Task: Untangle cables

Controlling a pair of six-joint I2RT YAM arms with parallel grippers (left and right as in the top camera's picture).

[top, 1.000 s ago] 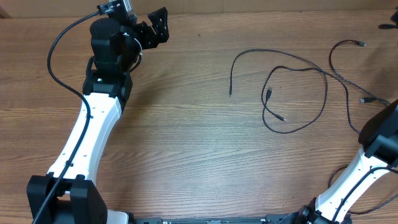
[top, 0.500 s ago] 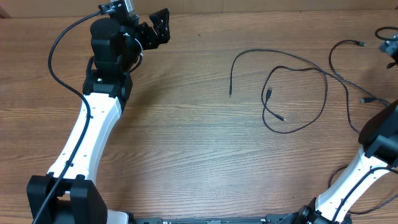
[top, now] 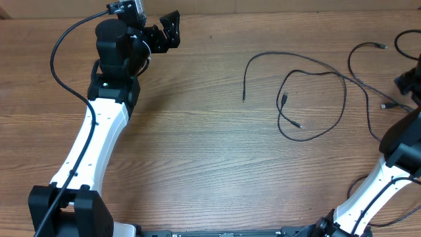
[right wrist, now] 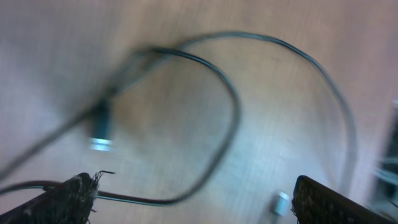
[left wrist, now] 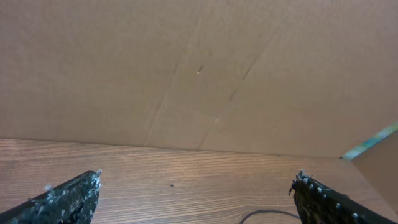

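The left gripper [top: 171,27] sits at the table's [top: 197,131] far-left edge, jaws wide apart, holding nothing. The cables [top: 345,99] lie overlapped from centre to right. Set the right gripper [right wrist: 193,183], spread wide and empty, over one plug [right wrist: 99,134] and pinch just behind it. Its wrist view is blurred, and overhead the frame edge cuts it off.

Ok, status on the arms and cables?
Left hand open, empty, far from cables. Right hand open, empty, above cables; its view blurred. Cables crossed on table, none held.
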